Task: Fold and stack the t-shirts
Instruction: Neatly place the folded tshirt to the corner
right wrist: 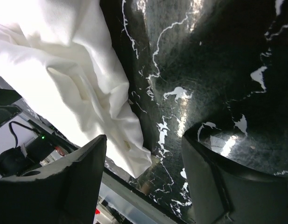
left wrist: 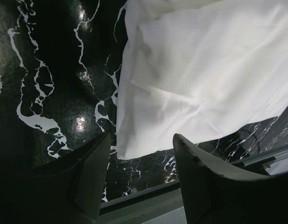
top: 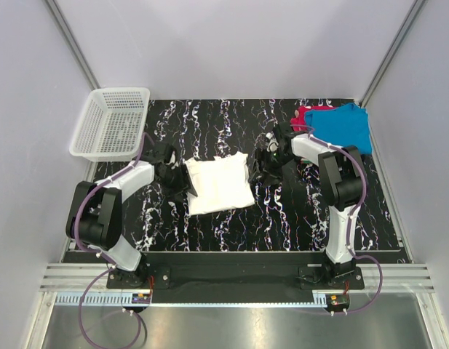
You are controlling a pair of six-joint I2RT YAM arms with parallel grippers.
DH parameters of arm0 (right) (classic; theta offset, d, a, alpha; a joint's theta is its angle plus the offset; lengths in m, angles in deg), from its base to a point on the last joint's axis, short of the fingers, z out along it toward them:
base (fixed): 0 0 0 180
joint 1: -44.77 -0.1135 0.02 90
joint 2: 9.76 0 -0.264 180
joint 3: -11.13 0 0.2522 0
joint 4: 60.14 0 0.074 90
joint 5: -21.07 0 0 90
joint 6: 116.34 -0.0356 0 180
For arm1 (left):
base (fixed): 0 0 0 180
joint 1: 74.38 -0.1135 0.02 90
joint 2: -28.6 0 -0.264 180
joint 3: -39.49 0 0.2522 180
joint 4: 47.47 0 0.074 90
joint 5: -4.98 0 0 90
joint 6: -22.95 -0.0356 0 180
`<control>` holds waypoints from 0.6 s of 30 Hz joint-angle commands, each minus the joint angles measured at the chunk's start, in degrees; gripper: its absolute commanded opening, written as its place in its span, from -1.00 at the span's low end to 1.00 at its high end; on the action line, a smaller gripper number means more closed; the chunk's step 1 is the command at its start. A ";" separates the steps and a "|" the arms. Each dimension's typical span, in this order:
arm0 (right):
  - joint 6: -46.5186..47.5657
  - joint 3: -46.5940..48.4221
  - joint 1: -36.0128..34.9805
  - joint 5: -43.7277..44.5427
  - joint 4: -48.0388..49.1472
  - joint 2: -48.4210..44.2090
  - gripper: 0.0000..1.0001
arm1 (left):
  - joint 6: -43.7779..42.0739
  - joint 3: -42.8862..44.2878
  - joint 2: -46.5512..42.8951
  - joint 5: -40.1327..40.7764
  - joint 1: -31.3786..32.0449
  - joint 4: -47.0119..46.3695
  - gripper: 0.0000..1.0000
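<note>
three t-shirts point(top: 218, 185), one white mesh basket point(top: 111, 123), two arms point(top: 340, 182)

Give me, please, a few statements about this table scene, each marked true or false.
1. The white t-shirt lies folded on the table between the two claws. True.
2. The left claw is clamped on the white t-shirt. False: its jaws stand open and grip nothing.
3. The blue t-shirt lies in the basket. False: it lies on the table at the far right corner, with the red t-shirt showing at its edge; the basket is at the far left.
4. The right claw is open. True.
</note>
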 commanded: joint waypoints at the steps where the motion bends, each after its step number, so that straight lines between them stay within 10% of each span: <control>1: -0.25 -0.98 0.18 -2.81 4.39 1.08 0.44 | 1.27 -1.02 -0.91 2.00 -0.31 -2.42 0.21; 18: -2.53 -6.69 -0.96 -6.77 11.68 1.17 0.45 | 1.80 -3.31 3.04 4.10 -0.40 -7.69 0.22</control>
